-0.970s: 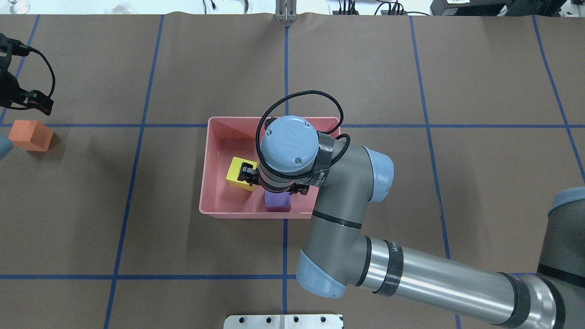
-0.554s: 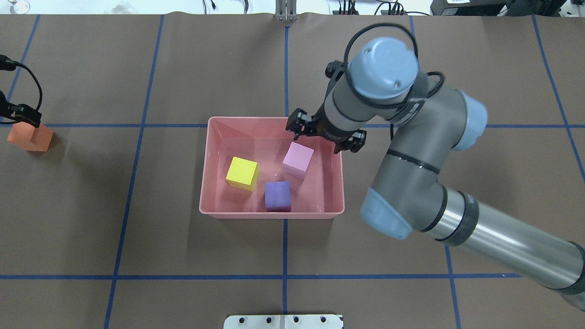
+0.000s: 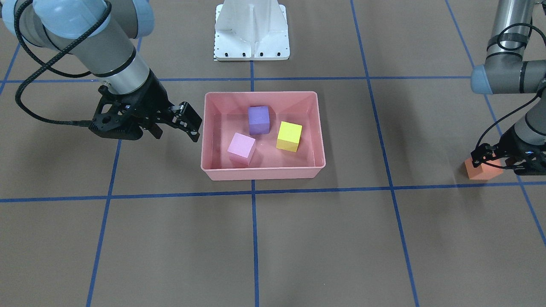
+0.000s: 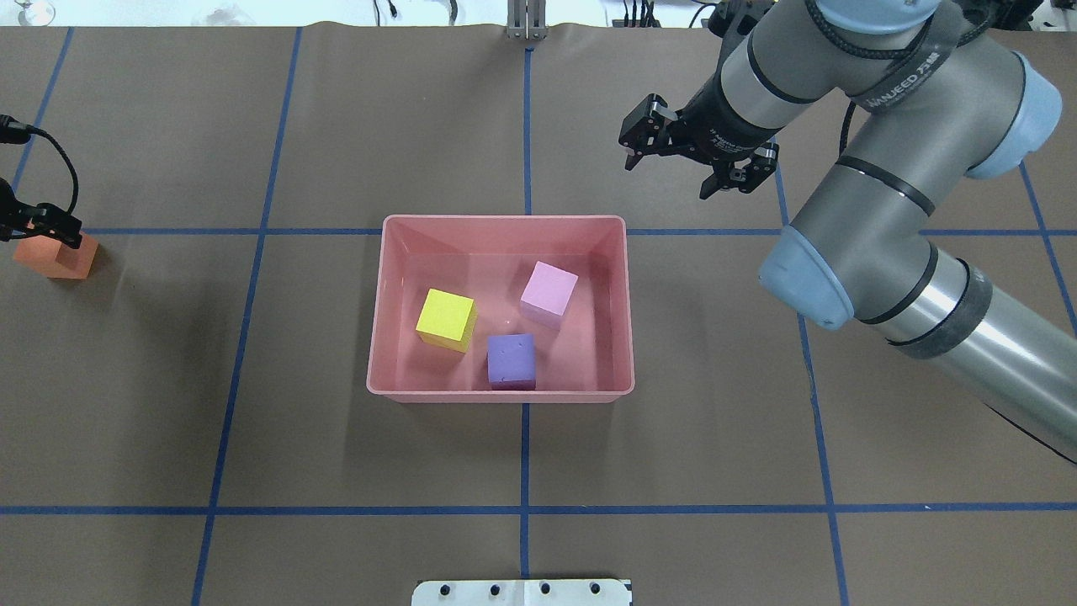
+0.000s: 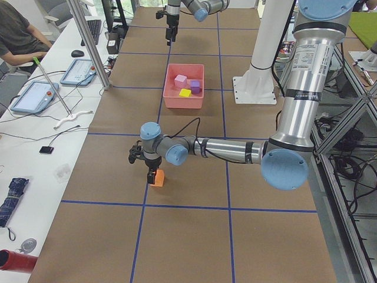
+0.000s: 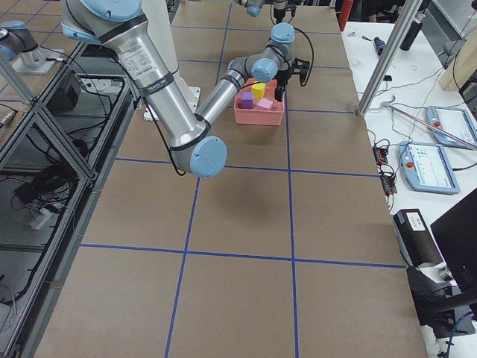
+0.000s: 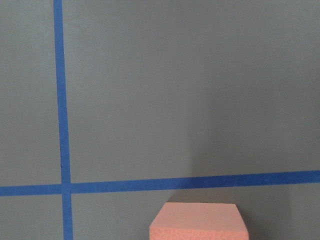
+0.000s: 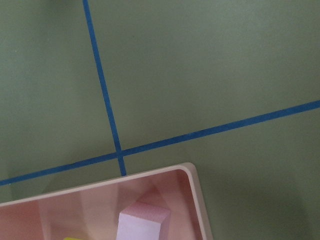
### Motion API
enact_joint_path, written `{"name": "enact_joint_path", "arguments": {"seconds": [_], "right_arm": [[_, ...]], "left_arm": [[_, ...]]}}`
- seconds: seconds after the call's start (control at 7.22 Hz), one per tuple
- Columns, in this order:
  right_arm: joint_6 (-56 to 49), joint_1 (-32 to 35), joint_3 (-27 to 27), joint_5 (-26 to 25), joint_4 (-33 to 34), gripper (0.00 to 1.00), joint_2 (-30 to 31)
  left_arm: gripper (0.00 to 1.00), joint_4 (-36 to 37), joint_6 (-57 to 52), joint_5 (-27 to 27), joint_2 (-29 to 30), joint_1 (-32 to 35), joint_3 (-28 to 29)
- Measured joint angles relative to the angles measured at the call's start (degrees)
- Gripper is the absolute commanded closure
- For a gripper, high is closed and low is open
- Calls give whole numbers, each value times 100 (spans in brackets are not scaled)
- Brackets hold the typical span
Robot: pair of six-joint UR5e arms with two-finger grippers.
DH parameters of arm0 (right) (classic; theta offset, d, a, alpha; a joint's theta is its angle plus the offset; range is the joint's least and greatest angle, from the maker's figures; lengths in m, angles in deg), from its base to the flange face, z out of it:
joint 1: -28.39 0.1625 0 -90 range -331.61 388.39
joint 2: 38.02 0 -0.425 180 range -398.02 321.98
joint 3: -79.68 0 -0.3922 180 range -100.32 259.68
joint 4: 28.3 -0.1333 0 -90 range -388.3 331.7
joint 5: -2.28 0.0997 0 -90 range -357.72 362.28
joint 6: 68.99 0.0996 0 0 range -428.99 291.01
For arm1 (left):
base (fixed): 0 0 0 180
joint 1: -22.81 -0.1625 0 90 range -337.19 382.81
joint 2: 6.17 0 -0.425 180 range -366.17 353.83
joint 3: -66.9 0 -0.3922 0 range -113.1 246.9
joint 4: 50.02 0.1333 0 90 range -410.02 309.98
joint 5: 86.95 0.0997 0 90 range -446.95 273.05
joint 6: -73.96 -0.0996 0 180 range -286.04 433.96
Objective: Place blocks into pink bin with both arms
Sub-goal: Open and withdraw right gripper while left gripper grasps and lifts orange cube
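Note:
The pink bin (image 4: 501, 222) stands mid-table and holds the yellow block (image 4: 447, 318), the light pink block (image 4: 549, 293) and the purple block (image 4: 511, 360). My right gripper (image 4: 671, 175) is open and empty, raised beyond the bin's far right corner; in the front view it (image 3: 177, 135) hangs beside the bin (image 3: 261, 174). The orange block (image 4: 57, 255) sits on the table at the far left. My left gripper (image 3: 497, 160) is low over the orange block (image 3: 480, 170), its jaws seemingly open around it. The left wrist view shows only the block's top (image 7: 199, 222).
The white pedestal base (image 3: 251, 30) stands at the robot's side of the table. Blue tape lines cross the brown surface. A side desk with tablets (image 5: 35, 97) and a seated person (image 5: 17, 35) lies past the table's far edge.
My right gripper let go of the light pink block in the bin, rose and swung away past the bin's far right corner. My left gripper came down onto the orange block.

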Motion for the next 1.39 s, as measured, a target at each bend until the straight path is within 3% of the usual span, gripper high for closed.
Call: {"name": "enact_joint_path", "arguments": {"seconds": [0.28, 0.55, 0.83, 1.11, 1.39], "right_arm": [[-28, 296, 78, 112, 20, 0, 48], [-367, 1037, 144, 756, 69, 0, 290], [-1465, 1491, 313, 1090, 43, 0, 1062], [-2839, 1732, 339, 1092, -11, 0, 1957], [-3679, 1855, 263, 1058, -23, 0, 2417]], "left_arm": [[100, -403, 92, -76, 6, 0, 313], [100, -506, 455, -105, 105, -11, 358], [100, -468, 1359, -626, 390, -34, 43], [100, -365, 3174, -1006, 765, -424, -880], [100, 280, 5292, -966, 1662, -1194, -1814]]}}
